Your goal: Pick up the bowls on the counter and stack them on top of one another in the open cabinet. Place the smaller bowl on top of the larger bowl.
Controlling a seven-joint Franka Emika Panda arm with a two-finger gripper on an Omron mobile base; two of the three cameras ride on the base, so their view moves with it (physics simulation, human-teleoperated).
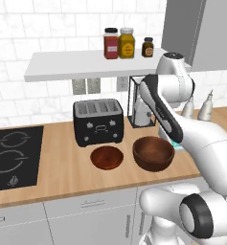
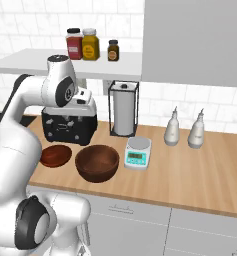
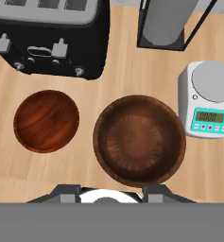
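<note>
The smaller bowl (image 3: 46,121), shallow and reddish-brown, sits upright on the light-wood counter (image 1: 62,179) in front of the toaster. Just beside it, apart, stands the larger bowl (image 3: 139,140), deep, dark brown, thick-walled. Above, the open cabinet (image 1: 76,67) is a white shelf.

Left base view: behind the arm, left side, facing forward and down across the counter (image 1: 62,177) toward the tiled wall; medium range. Right base view: behind the arm, right side, same heading, similar range. Hand view: straight down, close above the counter. Shared by all three: toaster (image 1: 98,122), smaller bowl (image 3: 46,121), larger bowl (image 3: 139,140). Shared by both base views: shelf (image 2: 25,62) with jars (image 1: 126,43).
</note>
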